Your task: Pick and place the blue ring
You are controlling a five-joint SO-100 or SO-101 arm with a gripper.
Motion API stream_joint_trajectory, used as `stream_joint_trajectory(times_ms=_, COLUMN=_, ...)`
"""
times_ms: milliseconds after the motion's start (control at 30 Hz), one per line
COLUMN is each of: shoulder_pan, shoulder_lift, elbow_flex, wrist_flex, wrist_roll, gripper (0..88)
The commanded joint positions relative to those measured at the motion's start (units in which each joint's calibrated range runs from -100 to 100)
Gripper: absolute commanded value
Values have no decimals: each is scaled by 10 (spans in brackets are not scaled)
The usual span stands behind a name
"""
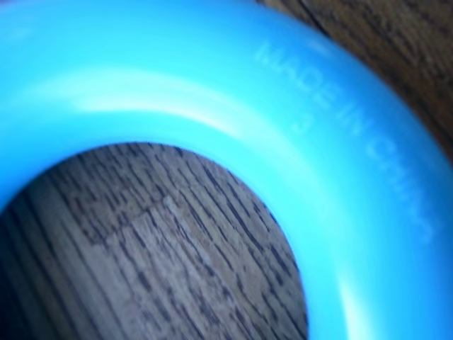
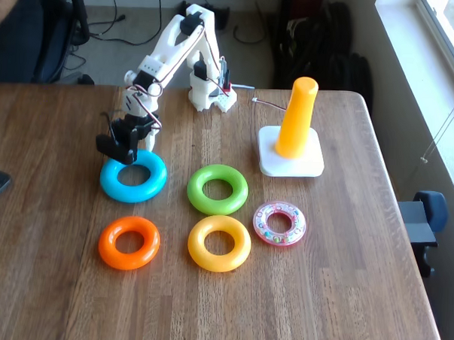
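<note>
Resting flat on the tabletop point(image 2: 327, 295), the blue ring point(image 2: 133, 177) is not yet lifted; the gripper point(image 2: 122, 152) is positioned at its far-left rim. Whether the fingers are spread or pinching cannot be told. Lifting and placement are judged outstanding.

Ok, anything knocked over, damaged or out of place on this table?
Nothing stands out. In the fixed view the blue ring, green, orange, yellow and pink rings all lie flat and apart, and the peg stands upright on its base. The hand sits at the blue ring's rim.
</note>
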Motion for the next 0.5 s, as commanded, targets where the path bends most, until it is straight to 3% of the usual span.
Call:
stream_joint_trajectory(times_ms=0, shoulder_pan=1, shoulder_lift=34, elbow_flex=-49, wrist_flex=-12, wrist_roll=-4, gripper=226)
stream_joint_trajectory(times_ms=333, shoulder_pan=2, shoulder_lift=131, elbow_flex=-55, wrist_flex=-12, wrist_roll=-1, gripper=221)
stream_joint_trajectory(times_ms=467, shoulder_pan=2, shoulder_lift=106, elbow_flex=-55, wrist_flex=-12, wrist_roll=0, gripper=133)
